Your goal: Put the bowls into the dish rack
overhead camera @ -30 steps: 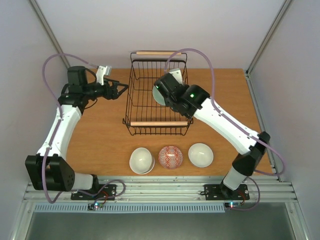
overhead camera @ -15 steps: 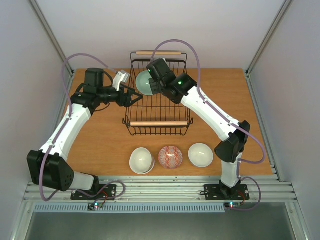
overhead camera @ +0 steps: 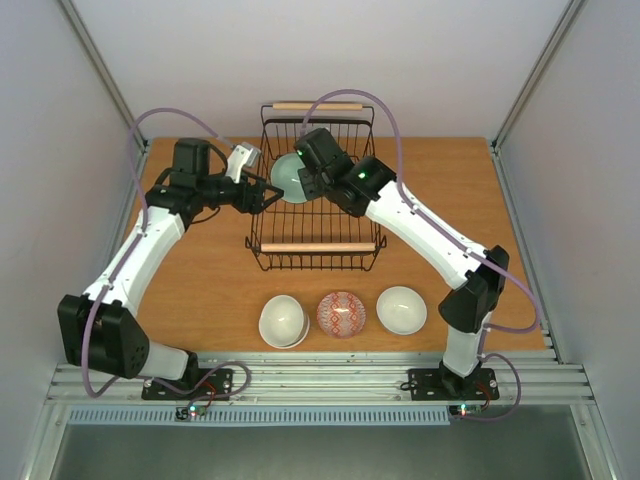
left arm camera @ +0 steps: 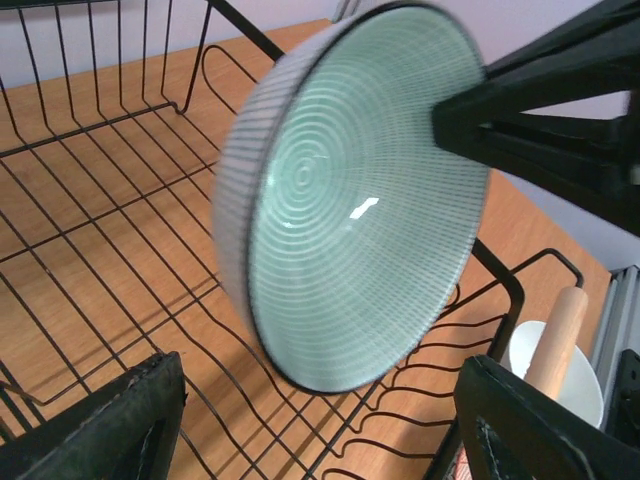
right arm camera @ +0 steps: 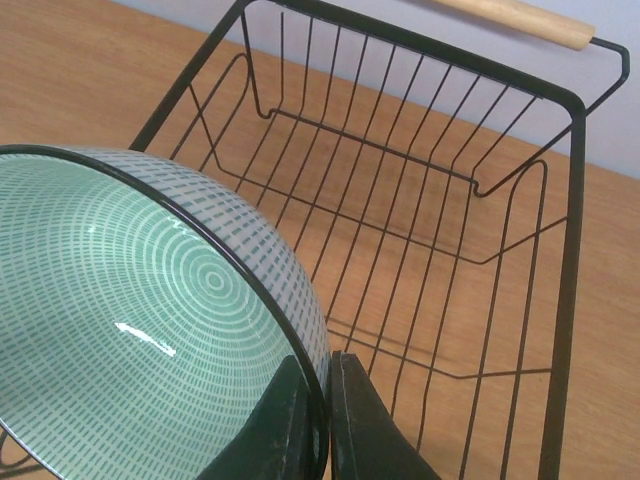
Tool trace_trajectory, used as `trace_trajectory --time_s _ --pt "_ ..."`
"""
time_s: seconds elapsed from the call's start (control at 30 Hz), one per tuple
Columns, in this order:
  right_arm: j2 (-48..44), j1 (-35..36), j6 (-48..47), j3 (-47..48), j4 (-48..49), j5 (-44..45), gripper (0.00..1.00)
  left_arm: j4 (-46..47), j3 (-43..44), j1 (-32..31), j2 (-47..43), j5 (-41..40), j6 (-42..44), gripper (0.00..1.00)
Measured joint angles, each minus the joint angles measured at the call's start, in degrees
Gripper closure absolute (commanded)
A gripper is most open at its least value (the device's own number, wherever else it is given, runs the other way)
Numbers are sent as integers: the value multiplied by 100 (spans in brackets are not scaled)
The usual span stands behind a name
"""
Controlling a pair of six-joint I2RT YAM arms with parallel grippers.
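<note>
My right gripper (overhead camera: 304, 180) (right arm camera: 322, 375) is shut on the rim of a pale green bowl (overhead camera: 289, 173) (right arm camera: 150, 330), one finger inside and one outside. The bowl (left arm camera: 350, 200) hangs tilted on edge over the left part of the black wire dish rack (overhead camera: 330, 215) (right arm camera: 430, 200) (left arm camera: 100, 200). My left gripper (overhead camera: 264, 198) (left arm camera: 320, 400) stands open at the rack's left wall, its fingers wide on either side below the bowl and apart from it. On the table in front of the rack sit a cream-white bowl (overhead camera: 283, 320), a red-patterned bowl (overhead camera: 341, 313) and a white bowl (overhead camera: 401, 309).
The rack has light wooden handles at its far end (overhead camera: 315, 105) and near end (overhead camera: 315, 247). The three bowls lie in a row near the table's front edge. Grey walls enclose the table on both sides.
The right arm carried the green bowl from the rack's right-middle over to its left part. The left gripper moved a little right and down at the rack's left wall, staying open.
</note>
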Motion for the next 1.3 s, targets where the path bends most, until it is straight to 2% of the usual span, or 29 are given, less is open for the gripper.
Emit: trace_trajectory --time_s 0.13,0.37,0.43,0.53,0.67,0.7,0.73,0.83,0.9,0.97,1.03,1.1,1.3 --pt "-256 37 7 -214 13 -57 99 90 -66 -24 59 -188 17 33" --pt "-437 170 7 -319 114 -186 99 264 -105 -168 118 -525 22 34" --pt "-437 223 9 -348 144 -258 99 291 -120 -190 127 -597 9 48" --pt "-433 286 13 -367 173 -297 99 326 -151 -197 127 -592 -72 97" --pt "-402 442 149 -420 201 -431 99 540 -153 -166 184 -1069 -472 100" --pt "-374 516 216 -426 232 -319 95 494 -157 -120 190 -1056 -483 99" --pt "-361 509 245 -444 258 -315 86 466 -175 -122 170 -1086 -490 100" --pt "-363 468 229 -474 256 -317 45 490 -188 -149 170 -1108 -431 100" --pt "-426 455 138 -599 516 -319 25 446 -212 -160 170 -1025 -236 100" --pt "-640 426 7 -966 848 -415 10 393 -267 -173 170 -890 -87 100" --pt "-979 337 -131 -1475 1141 -686 5 264 -275 -186 170 -702 70 100" --pt "-1318 149 -201 -1904 1360 -1152 4 181 -273 -184 170 -501 223 99" --pt "-1943 -595 -236 -2555 1797 -3237 2 35 -227 -17 234 619 553 100"
